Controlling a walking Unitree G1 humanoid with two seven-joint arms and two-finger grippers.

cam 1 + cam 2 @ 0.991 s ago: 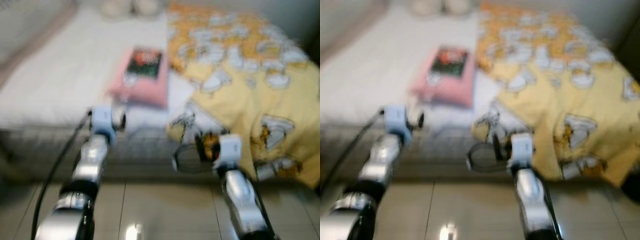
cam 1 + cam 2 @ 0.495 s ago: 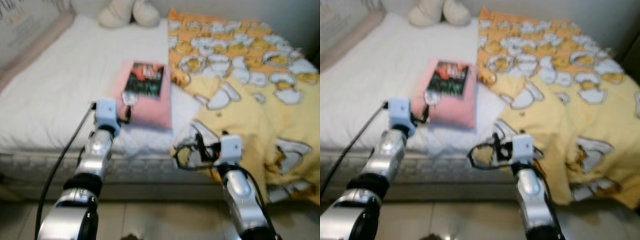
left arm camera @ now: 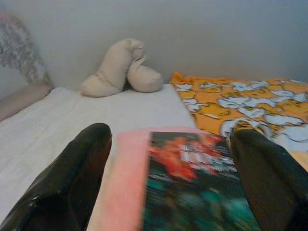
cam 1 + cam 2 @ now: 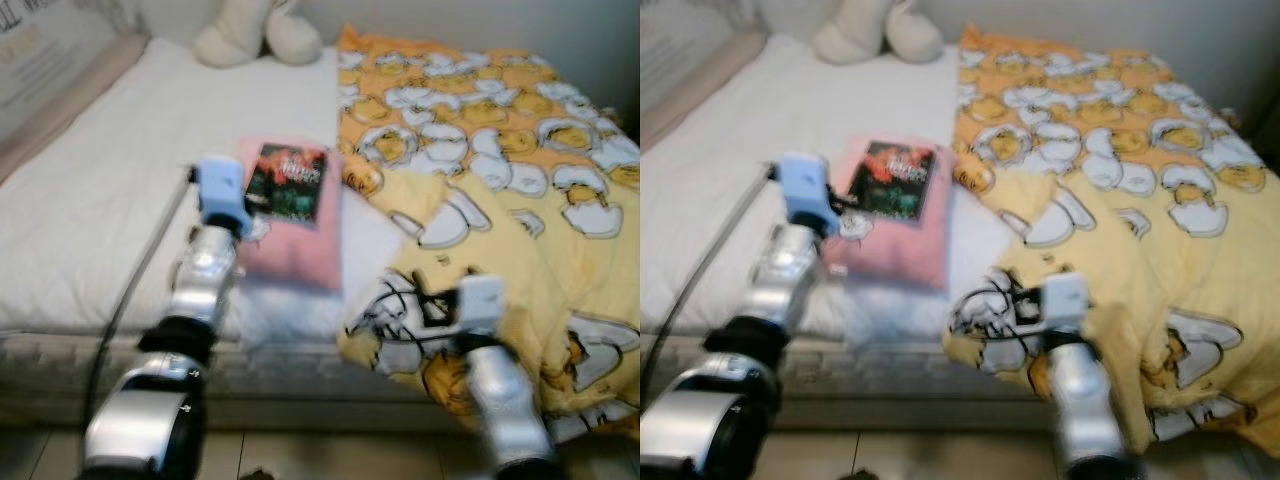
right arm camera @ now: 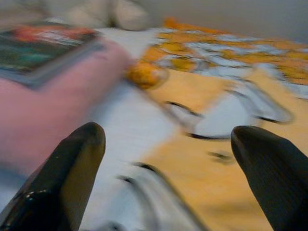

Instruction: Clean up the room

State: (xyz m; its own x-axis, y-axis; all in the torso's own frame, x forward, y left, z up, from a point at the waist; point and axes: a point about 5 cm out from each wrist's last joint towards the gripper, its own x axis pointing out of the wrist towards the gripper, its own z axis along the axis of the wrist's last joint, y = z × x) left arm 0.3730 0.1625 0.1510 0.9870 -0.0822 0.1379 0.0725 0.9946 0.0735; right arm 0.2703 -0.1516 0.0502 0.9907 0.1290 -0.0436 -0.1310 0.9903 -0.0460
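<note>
One bed [image 4: 90, 190] with a white sheet carried one yellow duck-print blanket [image 4: 500, 180] on its right half, one cream plush toy [image 4: 255, 35] at the head, and one pink pillow [image 4: 295, 245] near the front edge. One dark book [image 4: 287, 180] lay on the pillow; its cover lettering was too blurred to read. Compared with a second before, the bed filled more of the head views. The left tool [image 3: 168, 192] stood spread wide over the pillow, the right tool [image 5: 168, 183] spread wide over the blanket.
</note>
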